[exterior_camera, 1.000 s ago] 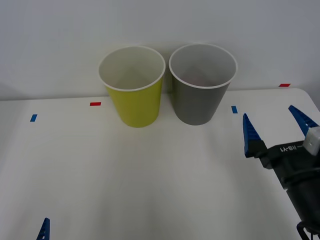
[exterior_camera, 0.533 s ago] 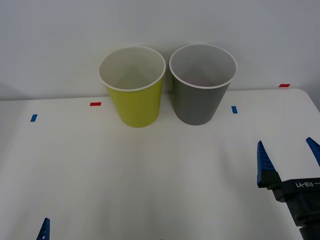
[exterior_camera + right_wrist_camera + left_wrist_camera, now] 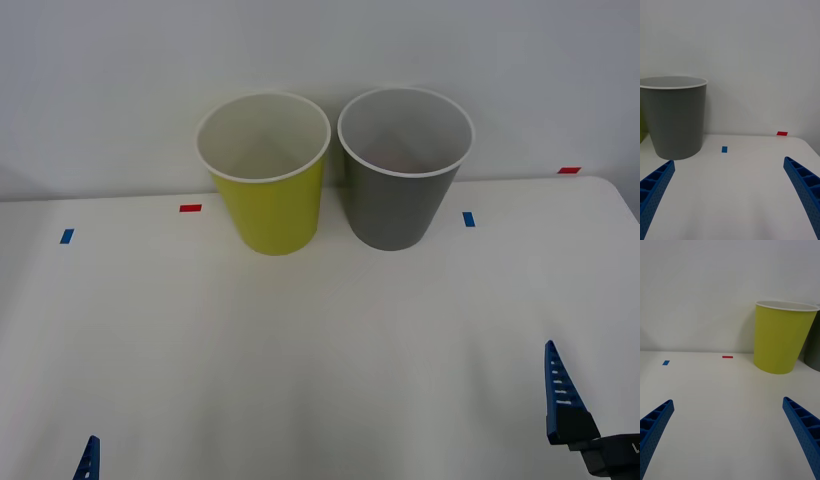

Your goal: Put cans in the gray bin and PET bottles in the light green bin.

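Note:
The gray bin (image 3: 405, 190) stands upright at the back of the table, with the light green bin (image 3: 268, 190) just to its left, their rims nearly touching. The cans and PET bottles are out of view. My right gripper (image 3: 728, 160) is open and holds nothing. It hovers at the table's near right, well short of the gray bin (image 3: 675, 120); one of its fingers (image 3: 558, 395) shows in the front view. My left gripper (image 3: 728, 399) is open and holds nothing, at the near left, facing the light green bin (image 3: 781, 339).
The white table (image 3: 300, 350) reaches back to a white wall. Small blue tape marks (image 3: 468, 218) and red tape marks (image 3: 190, 208) lie flat on it near the bins and edges. The table's right edge runs close beside my right arm.
My right gripper has drawn back from beside the gray bin toward the table's near right corner, staying open. The left gripper and both bins have not moved.

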Controlling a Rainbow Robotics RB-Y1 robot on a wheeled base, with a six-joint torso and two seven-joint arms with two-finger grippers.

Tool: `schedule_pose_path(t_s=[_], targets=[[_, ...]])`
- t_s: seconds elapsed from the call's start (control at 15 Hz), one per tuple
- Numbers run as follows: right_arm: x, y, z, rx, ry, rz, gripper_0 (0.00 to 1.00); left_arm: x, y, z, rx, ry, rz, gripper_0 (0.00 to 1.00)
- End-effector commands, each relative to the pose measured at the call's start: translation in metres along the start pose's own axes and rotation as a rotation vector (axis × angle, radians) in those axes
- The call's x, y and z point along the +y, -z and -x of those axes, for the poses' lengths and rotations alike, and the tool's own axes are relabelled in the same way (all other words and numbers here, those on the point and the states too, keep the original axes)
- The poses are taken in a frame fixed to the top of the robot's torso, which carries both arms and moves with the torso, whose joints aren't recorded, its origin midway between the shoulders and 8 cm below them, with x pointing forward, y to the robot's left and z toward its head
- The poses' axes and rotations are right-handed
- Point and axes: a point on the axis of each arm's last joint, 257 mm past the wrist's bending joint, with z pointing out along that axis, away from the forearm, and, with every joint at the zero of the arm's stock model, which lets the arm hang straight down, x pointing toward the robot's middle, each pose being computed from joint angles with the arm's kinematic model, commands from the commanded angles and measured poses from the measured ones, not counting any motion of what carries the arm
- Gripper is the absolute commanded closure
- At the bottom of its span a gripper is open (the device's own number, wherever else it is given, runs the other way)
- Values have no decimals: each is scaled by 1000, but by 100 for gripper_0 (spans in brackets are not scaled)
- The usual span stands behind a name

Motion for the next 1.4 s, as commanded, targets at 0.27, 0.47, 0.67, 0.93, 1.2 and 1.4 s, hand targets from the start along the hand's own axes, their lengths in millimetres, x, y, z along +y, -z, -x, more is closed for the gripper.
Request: schedule_pose_path(t_s=[0.27, 0.47, 0.67, 0.93, 1.2, 1.4], targets=[[32, 41, -17, 67, -70, 55, 0, 0, 0, 0, 0, 0, 0, 0], [37, 58, -25, 109, -64, 65, 0, 0, 0, 0, 0, 0, 0, 0], [38, 64, -26, 116, -64, 64, 0, 0, 0, 0, 0, 0, 0, 0], [38, 64, -26, 116, -64, 64, 0, 0, 0, 0, 0, 0, 0, 0], [38, 64, -26, 116, -64, 64, 0, 0, 0, 0, 0, 0, 0, 0], [38, 64, -26, 116, -64, 64, 0, 0, 0, 0, 0, 0, 0, 0]])
